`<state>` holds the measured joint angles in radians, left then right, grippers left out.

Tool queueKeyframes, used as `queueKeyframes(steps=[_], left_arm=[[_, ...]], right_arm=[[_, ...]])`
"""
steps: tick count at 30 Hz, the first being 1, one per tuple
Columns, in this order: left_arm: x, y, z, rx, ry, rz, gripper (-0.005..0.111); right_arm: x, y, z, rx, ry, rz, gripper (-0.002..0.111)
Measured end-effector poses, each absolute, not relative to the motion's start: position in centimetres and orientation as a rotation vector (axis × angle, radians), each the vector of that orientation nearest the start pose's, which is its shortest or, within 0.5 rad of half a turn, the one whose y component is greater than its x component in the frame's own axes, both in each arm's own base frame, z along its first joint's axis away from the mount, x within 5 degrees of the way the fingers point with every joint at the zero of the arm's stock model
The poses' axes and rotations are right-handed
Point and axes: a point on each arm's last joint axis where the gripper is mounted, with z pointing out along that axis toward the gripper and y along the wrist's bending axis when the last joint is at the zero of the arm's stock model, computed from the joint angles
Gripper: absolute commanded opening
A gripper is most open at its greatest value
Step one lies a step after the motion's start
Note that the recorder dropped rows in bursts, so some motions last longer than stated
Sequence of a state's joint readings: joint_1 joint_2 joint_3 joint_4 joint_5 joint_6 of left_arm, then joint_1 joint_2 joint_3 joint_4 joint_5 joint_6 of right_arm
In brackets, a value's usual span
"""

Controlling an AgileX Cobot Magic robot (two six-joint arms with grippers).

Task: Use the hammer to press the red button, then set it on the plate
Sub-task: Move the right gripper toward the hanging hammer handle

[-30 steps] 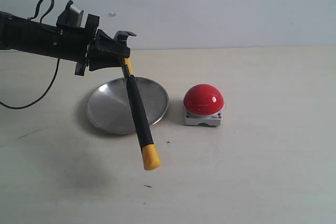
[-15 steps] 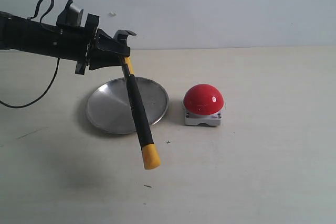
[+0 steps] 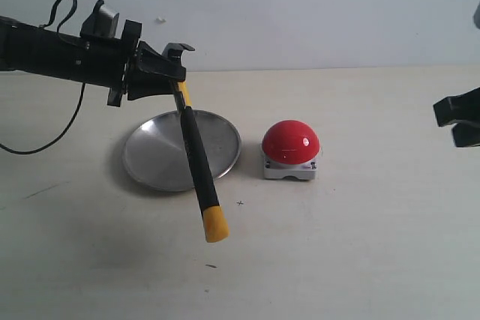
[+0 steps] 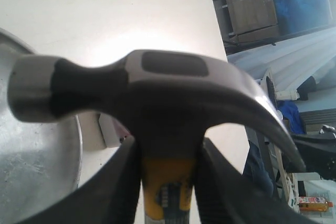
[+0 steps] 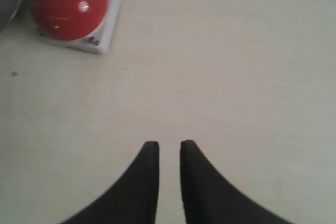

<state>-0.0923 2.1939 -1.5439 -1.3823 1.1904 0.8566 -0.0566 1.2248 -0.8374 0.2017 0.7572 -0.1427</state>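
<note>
The left pincer [image 3: 174, 84] is clamped on the hammer [image 3: 196, 162], its jaws closed on the yellow neck right under the dark steel head. The hammer hangs in the air above the plate [image 3: 150, 162]. Its black handle slants down across the plate's right half and the yellow end sticks out past the near rim, clear of the counter [image 3: 360, 252]. The red button [image 3: 290, 142] sits on the counter just beside the plate, on its right, with nothing touching it. The right pincer [image 5: 169, 153] hovers over bare counter, well apart from the button, with only a narrow slit between its jaws and nothing in them.

The main risk is the grip. It sits so close to the head that the whole handle hangs free as a long lever, so any quick swing could make the hammer pivot or slip between the jaws. A sideways move toward the button could drag the yellow end over the plate's rim and push the plate along. When the hammer is set down, the handle looks likely to overhang the shallow plate, so it may tip off or slide out.

A small printed label with blue marks shows on the yellow neck in the left wrist view, but it is too blurred to read. No other writing is legible.
</note>
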Motion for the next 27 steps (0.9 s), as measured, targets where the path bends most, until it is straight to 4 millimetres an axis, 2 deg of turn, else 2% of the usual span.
queueKeyframes(steps=[1, 3, 8, 13, 16, 19, 23, 27], left_arm=[[43.1, -12.3, 18.3, 0.267, 2.345, -1.592, 0.0], [43.1, -12.3, 18.3, 0.267, 2.345, -1.592, 0.0], [43.1, -12.3, 18.3, 0.267, 2.345, -1.592, 0.0], [43.1, -12.3, 18.3, 0.267, 2.345, -1.592, 0.0], [43.1, -12.3, 18.3, 0.27, 2.344, -1.591, 0.0], [43.1, -12.3, 18.3, 0.27, 2.344, -1.591, 0.0], [43.1, -12.3, 18.3, 0.27, 2.344, -1.591, 0.0], [43.0, -12.3, 18.3, 0.274, 2.347, -1.588, 0.0]], right_arm=[[23.4, 0.2, 26.7, 0.009, 2.627, 0.201, 0.036], [23.8, 0.9, 26.3, -0.042, 2.637, 0.304, 0.043], [24.8, 2.0, 26.3, -0.045, 2.558, 0.487, 0.043], [25.2, 2.3, 26.6, -0.016, 2.509, 0.528, 0.047], [25.5, 2.9, 26.7, 0.001, 2.485, 0.639, 0.06], [26.2, 5.3, 25.5, -0.126, 2.486, 0.788, 0.06], [27.0, 7.7, 24.0, -0.23, 2.529, 0.829, 0.061], [28.1, 9.1, 24.1, -0.287, 2.514, 0.824, 0.062]])
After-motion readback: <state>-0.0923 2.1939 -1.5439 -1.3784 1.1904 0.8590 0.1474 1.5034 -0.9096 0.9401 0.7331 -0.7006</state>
